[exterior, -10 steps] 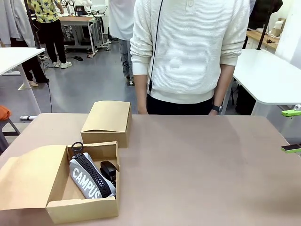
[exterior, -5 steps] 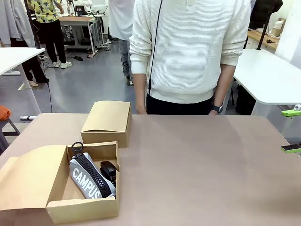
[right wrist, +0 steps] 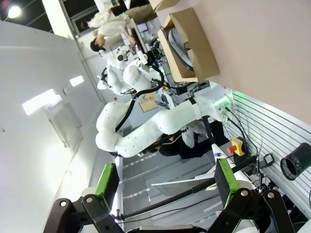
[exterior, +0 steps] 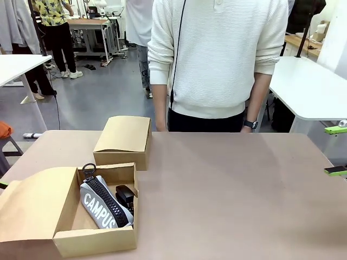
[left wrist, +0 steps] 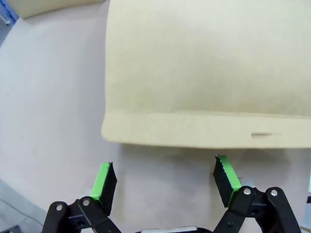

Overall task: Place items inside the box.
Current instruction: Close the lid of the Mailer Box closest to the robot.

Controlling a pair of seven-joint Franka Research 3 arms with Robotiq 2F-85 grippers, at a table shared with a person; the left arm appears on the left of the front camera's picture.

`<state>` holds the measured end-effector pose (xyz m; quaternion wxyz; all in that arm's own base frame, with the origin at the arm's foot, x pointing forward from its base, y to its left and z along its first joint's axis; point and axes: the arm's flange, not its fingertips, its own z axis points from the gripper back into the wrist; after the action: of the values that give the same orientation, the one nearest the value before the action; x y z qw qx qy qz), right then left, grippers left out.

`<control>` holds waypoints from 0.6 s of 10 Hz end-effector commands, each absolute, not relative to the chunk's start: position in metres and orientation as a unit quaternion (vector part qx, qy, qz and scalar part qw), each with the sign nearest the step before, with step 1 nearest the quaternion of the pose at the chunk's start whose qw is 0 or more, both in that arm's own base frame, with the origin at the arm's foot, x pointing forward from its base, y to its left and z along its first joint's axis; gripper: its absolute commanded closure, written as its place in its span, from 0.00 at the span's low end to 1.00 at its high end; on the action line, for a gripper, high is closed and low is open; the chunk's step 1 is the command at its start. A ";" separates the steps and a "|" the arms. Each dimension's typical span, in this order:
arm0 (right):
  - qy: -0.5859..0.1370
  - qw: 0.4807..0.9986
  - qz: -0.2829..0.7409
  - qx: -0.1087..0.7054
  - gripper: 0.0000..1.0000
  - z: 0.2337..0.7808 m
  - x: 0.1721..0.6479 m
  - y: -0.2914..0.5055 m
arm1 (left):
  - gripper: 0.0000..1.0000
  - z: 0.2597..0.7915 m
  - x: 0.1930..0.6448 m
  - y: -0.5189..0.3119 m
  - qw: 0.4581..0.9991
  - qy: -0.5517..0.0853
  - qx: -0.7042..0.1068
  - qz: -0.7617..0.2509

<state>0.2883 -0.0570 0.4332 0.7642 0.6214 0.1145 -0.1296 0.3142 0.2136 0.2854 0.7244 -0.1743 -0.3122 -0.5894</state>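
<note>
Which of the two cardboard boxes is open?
The nearer box, at the table's front left: flap folded out, CAMPUS pencil case inside. The farther box behind it is shut.

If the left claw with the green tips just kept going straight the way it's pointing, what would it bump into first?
Probably the bare table, just short of the cardboard flap's edge. The left gripper is open and empty, looking down at the tabletop with the flap just beyond its fingertips. Depth is hard to judge here.

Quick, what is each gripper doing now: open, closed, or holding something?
Left gripper: open, holding nothing, above the flap of the open box.
Right gripper: open, holding nothing.
</note>
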 end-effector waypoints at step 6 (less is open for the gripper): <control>0.114 0.760 -0.129 0.627 0.00 0.437 0.288 -0.056 | 0.00 0.287 0.293 0.167 0.626 -0.485 -0.281 -0.542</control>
<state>0.2883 -0.0570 0.4332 0.7642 0.6214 0.1145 -0.1296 0.3156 0.1782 0.3035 0.6544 -0.2668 -0.4506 -0.5455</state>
